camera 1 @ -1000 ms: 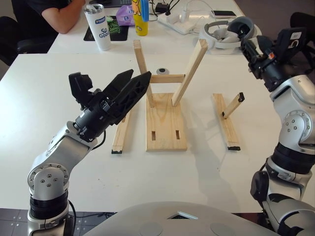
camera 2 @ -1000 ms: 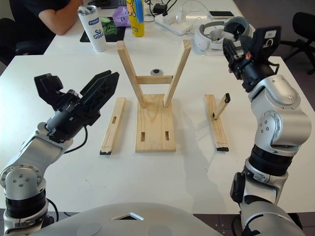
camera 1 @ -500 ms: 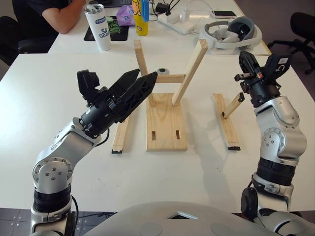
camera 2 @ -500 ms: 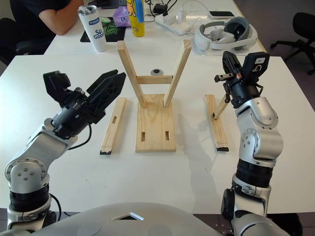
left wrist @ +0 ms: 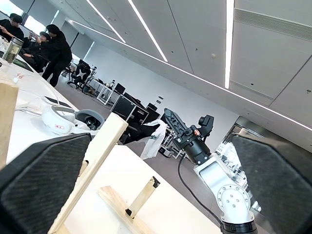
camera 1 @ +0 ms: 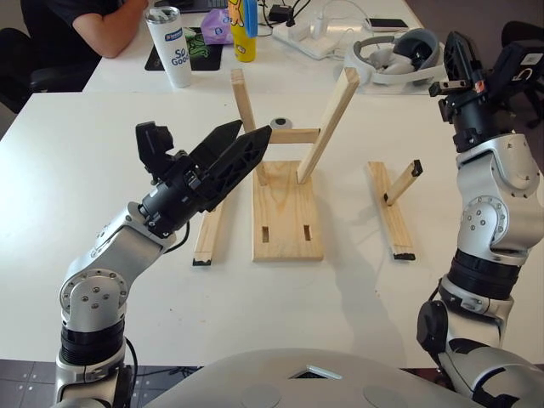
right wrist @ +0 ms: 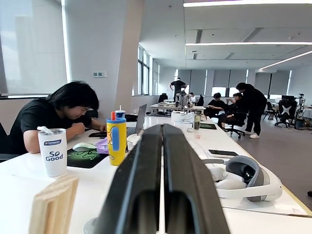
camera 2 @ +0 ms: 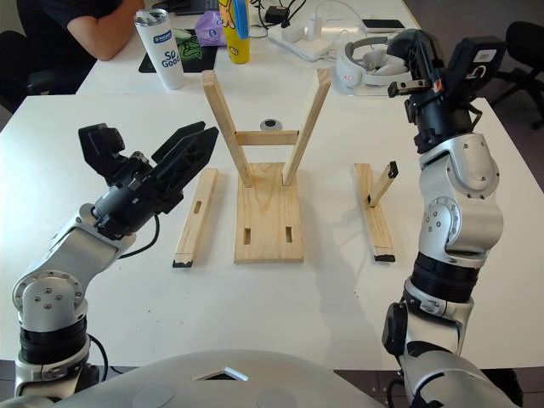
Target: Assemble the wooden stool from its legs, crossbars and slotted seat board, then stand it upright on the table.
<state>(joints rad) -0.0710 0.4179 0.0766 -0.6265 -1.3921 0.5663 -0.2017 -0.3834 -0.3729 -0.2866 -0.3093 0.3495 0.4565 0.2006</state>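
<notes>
1. Seat board (camera 1: 287, 212) lies flat in the middle of the white table (camera 1: 85, 144) in the left eye view, with two empty slots at its near end. Two legs (camera 1: 329, 119) stand in its far end, leaning apart, joined by a crossbar (camera 1: 289, 136).
2. In the same view, a slotted leg (camera 1: 210, 228) lies flat just left of the board. Well to the right lies a second flat leg (camera 1: 389, 212) with a short bar (camera 1: 402, 181) sticking up from it at a tilt.
3. My left gripper (camera 1: 249, 129) hangs over the table near the far end of the slotted leg, just left of the standing legs. Its fingers are spread and hold nothing.
4. In the right eye view, my right gripper (camera 2: 418, 44) is raised high over the table's far right side, well apart from every wooden part. Behind it, a headset (camera 2: 374, 59), a tumbler (camera 2: 160, 47) and a yellow bottle (camera 2: 234, 30) sit on the next table.
5. In the left wrist view, my two pads (left wrist: 44, 170) sit wide apart. One standing leg and the flat leg with its tilted bar show between them, my right arm farther off.
6. In the right wrist view, my fingers (right wrist: 141, 185) are pressed together with only a thin slit between them and nothing in their grip. The top of one standing leg shows close by.
</notes>
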